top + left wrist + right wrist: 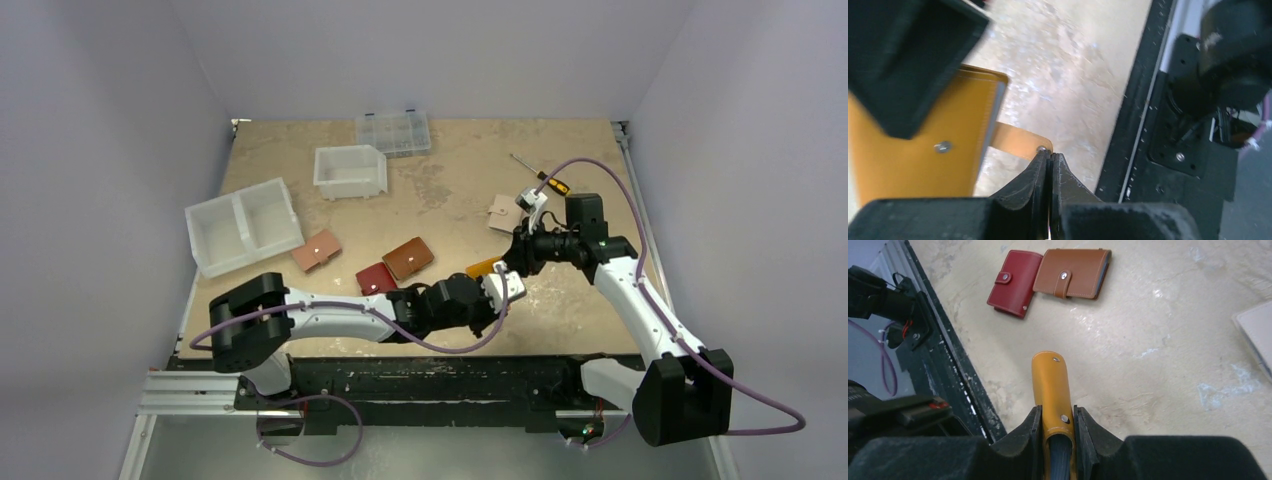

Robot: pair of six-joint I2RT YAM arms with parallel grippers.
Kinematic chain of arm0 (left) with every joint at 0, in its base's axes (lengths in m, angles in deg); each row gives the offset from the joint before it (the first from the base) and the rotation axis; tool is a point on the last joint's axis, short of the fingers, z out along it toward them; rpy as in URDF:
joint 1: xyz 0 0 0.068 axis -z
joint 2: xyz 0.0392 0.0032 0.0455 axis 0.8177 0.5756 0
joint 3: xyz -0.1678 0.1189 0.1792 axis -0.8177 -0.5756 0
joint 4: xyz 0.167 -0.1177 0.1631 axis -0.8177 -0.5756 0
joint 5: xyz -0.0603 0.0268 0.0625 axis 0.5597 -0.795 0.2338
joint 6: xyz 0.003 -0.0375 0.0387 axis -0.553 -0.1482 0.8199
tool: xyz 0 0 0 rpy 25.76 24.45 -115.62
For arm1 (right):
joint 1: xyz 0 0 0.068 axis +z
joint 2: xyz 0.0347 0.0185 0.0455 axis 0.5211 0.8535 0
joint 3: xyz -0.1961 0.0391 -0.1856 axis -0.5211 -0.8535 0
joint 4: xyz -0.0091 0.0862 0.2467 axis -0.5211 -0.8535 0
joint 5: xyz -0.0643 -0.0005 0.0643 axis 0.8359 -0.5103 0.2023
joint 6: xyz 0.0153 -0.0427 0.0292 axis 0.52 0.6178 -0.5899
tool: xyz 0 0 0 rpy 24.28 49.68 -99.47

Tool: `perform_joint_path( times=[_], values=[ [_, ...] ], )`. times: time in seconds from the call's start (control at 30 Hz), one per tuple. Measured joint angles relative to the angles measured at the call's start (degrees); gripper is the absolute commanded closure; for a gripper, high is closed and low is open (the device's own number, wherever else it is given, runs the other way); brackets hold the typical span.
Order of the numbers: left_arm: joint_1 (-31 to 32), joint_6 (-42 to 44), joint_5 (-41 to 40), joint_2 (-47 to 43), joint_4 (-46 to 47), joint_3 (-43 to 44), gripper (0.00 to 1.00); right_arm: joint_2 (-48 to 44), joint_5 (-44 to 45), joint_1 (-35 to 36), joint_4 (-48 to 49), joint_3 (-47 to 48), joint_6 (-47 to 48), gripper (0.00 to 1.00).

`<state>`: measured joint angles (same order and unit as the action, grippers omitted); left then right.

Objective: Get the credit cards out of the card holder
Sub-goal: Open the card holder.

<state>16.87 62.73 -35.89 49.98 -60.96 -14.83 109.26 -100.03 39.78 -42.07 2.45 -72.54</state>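
Jaws of your right tool point(1057, 412) are squeezing the smooth mustard leather card holder point(1048, 380) edge-on over the scuffed surface point(1148, 340). Your left tool point(1049, 157) is nearly closed, tips pinching the rounded snap tab point(1015, 140). Beyond, a dark red wallet point(1013, 282) and a stitched brown wallet point(1073, 272) are lying side by side.

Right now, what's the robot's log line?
right gripper: shut on card holder | left gripper: shut on snap tab tip | tab: unsnapped

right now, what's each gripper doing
left gripper: closed on the snap tab
right gripper: closed on the card holder
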Motion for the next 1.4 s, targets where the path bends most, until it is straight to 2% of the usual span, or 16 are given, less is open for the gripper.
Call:
perform_joint_path(
  times=[0.2, 0.27, 0.33, 0.37, 0.53, 0.6, 0.63, 0.77, 0.9, 1.07, 1.3, 1.4],
  values=[
    [2.7, -0.3, 2.9, 2.1, -0.9, 0.0, 0.99, 0.0, -0.2, -0.4, 1.0, 0.0, -0.9, 1.0],
    [3.0, -0.8, 3.6, 2.0, -0.3, 0.0, 0.81, 0.0, -0.2, -0.7, 1.5, 0.0, -0.8, 1.0],
    [3.1, -1.4, 4.0, 1.5, -0.3, 0.0, 0.56, 0.0, -0.3, -0.7, 1.6, 0.0, -0.6, 1.0],
    [3.1, -1.7, 4.0, 1.0, -0.4, 0.0, 0.48, 0.0, -0.5, -0.7, 1.6, 0.0, -0.4, 1.0],
    [3.1, -4.2, -3.1, -5.8, -1.8, -2.6, 0.21, -0.1, -1.1, -0.7, 1.5, 0.0, 1.0, 1.0],
    [3.1, -5.3, -7.5, -11.7, -1.5, -6.7, 0.04, -0.1, -1.9, -0.7, 1.5, 0.0, 1.6, 1.0],
    [3.0, -5.7, -9.1, -14.5, -1.5, -8.8, 0.02, -0.1, -2.1, -0.7, 1.4, 0.0, 1.9, 1.0],
    [3.0, -8.2, -15.8, -26.4, -0.7, -17.3, 0.01, -0.2, -3.8, -0.7, 0.5, 0.0, 3.9, 1.0],
    [1.3, -9.2, -17.2, -31.5, -3.0, -19.0, 0.01, -0.7, -6.4, -0.7, -1.6, 0.1, 7.1, 1.0],
    [-0.5, -7.8, -14.8, -30.6, -4.8, -18.0, 0.01, -2.0, -10.2, -0.3, -4.8, 0.9, 12.4, 1.0],
    [-0.8, -2.7, -9.2, -24.1, -4.6, -13.3, 0.01, -4.0, -14.1, 1.3, -9.1, 1.2, 20.7, 1.0],
    [-1.4, -0.6, -7.0, -21.0, -4.5, -10.7, 0.05, -4.7, -14.3, 2.4, -10.4, 1.2, 23.4, 1.0]
  ],
)
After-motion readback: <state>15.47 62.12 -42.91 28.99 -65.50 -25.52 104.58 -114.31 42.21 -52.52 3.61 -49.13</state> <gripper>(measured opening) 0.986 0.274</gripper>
